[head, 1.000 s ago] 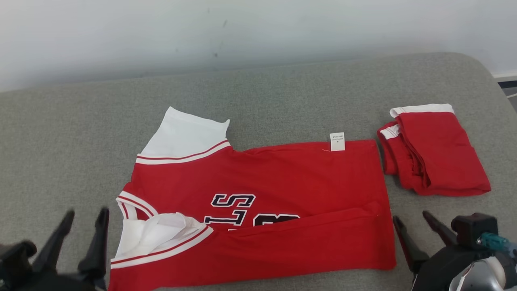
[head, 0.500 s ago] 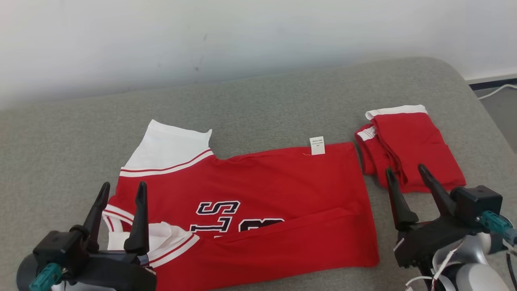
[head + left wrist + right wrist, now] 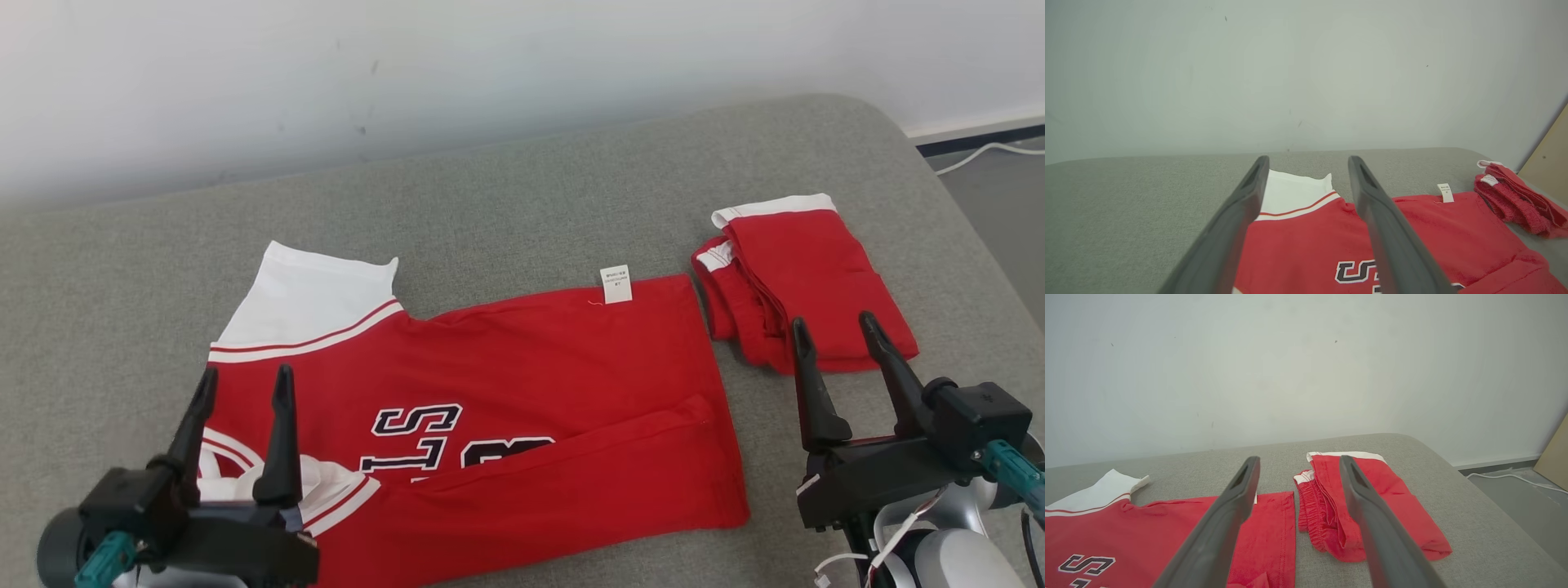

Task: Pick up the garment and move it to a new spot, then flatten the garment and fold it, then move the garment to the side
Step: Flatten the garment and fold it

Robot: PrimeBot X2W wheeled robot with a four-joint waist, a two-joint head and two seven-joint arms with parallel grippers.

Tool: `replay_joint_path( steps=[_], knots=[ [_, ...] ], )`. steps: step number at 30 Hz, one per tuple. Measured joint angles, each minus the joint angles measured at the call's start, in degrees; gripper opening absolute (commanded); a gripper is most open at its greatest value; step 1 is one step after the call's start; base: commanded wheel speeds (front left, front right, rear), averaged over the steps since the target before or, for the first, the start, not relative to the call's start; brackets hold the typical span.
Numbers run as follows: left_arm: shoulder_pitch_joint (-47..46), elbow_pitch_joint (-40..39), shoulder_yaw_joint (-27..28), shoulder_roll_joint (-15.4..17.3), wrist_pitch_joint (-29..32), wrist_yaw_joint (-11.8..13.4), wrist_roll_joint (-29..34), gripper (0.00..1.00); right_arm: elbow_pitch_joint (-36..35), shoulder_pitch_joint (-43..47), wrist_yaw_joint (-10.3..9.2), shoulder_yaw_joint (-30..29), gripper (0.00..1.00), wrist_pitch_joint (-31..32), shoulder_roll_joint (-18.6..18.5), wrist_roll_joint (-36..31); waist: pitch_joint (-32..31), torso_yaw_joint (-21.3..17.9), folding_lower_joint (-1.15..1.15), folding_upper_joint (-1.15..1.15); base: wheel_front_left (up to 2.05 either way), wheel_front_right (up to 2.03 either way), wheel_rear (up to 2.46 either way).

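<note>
Two grippers, nearest the camera, both with fingers spread wide and nothing between them; the left gripper (image 3: 246,372) is seen at lower left, its fingers raised over the neck end of the jersey (image 3: 531,359), contact with the cloth not to be judged; the right gripper (image 3: 833,320) is seen at lower right, over bare cushion (image 3: 522,188) just right of the jersey's hem, its fingertips showing against the near edge of the shorts (image 3: 808,261); no cloth is held by either.

One jersey, red, laid flat on the middle of the cushion, neck to the left, hem to the right; its near long edge is folded over towards the middle, so that dark, white-edged lettering (image 3: 416,420) is partly covered; white neck trim (image 3: 326,482) is bunched beside the left gripper; a white sleeve (image 3: 314,298) with a red stripe is spread out at the far left corner; a small white label (image 3: 616,284) is turned up at the far edge near the hem.

One pair of shorts, red, white at the waist, folded, placed just right of the jersey's far hem corner; a thin strip of cushion is shown between the two in the right wrist view.

One cushion, grey, woven, rounded at its far right corner.

One wall (image 3: 408,65), pale, faintly marked, behind the cushion; a white cable (image 3: 980,151) is seen on the floor (image 3: 1000,212) at far right.
</note>
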Motion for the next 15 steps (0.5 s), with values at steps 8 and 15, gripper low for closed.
replay_joint_path(
  steps=[8,15],
  knots=[
    [-4.4,3.7,-0.8,-0.2,-0.5,-0.3,0.1,1.0,1.4,-0.2,0.0,-0.2,1.0,-2.0,0.1,0.0,0.8,1.1,0.01,0.0,0.0,0.0,0.0],
    [-12.2,8.8,-3.1,0.0,5.3,-2.4,1.2,1.0,-1.3,0.1,0.34,0.1,1.0,-2.3,-0.7,-0.9,2.2,2.8,0.01,0.0,0.0,0.0,0.0]
  ],
)
